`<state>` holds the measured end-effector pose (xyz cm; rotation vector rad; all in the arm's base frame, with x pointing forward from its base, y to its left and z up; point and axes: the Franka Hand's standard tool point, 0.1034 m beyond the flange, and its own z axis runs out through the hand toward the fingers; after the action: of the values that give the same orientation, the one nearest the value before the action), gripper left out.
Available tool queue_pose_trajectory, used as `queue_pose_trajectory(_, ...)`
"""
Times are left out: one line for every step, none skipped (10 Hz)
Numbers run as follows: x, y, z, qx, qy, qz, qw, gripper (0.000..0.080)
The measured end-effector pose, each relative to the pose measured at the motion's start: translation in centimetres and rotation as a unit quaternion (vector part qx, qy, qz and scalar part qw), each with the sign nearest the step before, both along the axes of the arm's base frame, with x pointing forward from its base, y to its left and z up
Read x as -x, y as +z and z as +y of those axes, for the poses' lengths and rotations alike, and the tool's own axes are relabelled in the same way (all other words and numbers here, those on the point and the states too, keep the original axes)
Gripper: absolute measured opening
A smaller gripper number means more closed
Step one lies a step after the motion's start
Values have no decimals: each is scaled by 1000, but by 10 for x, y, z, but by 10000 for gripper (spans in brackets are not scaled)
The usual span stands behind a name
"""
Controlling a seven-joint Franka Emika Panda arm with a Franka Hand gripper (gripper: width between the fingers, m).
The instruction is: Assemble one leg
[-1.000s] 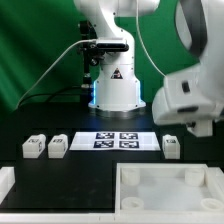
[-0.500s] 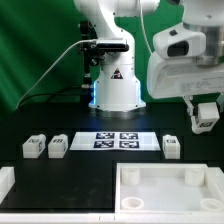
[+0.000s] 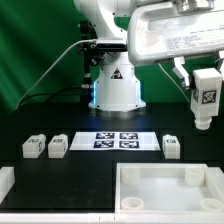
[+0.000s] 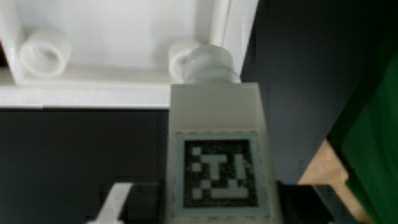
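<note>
My gripper (image 3: 205,92) is shut on a white leg (image 3: 206,97) with a black-and-white tag, holding it upright well above the table at the exterior view's right. In the wrist view the leg (image 4: 217,150) fills the middle between the dark fingers (image 4: 151,205), tag facing the camera. Below it lies the large white panel (image 4: 107,85) with round corner sockets (image 4: 199,60). In the exterior view the panel (image 3: 165,185) lies at the front right. Three more legs lie on the table: two on the left (image 3: 33,147) (image 3: 58,146) and one on the right (image 3: 171,146).
The marker board (image 3: 116,141) lies flat in the middle of the black table. The robot base (image 3: 117,85) stands behind it. A white part (image 3: 6,181) sits at the front left corner. A green backdrop is behind.
The gripper has risen with the leg in it. The leg is now held higher, with its tag plainly showing.
</note>
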<state>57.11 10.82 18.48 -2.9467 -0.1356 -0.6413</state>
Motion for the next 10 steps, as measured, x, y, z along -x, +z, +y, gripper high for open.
queue_pose_trajectory(5, -7, -4, 2, -7, -27, 1000, 291)
queue_pose_trajectory(3, -7, -6, 3, -10, -53, 999, 291)
queue_pose_trajectory(5, -9, -6, 3, -10, -46, 999, 291)
queue_pose_trajectory(4, -10, -6, 2, -10, -46, 999, 291)
queue_pose_trajectory(-7, -17, -7, 3, -8, -47, 999, 291)
queue_pose_trajectory(-30, -23, -7, 1, -7, -53, 999, 291)
queue_pose_trajectory(-42, -28, -1, -3, -6, -62, 998, 291)
queue_pose_trajectory(-46, -38, 4, -5, -5, -64, 998, 291)
queue_pose_trajectory(-50, -51, 4, -5, -7, -60, 998, 291)
queue_pose_trajectory(-51, -58, 2, -5, -9, -57, 998, 291)
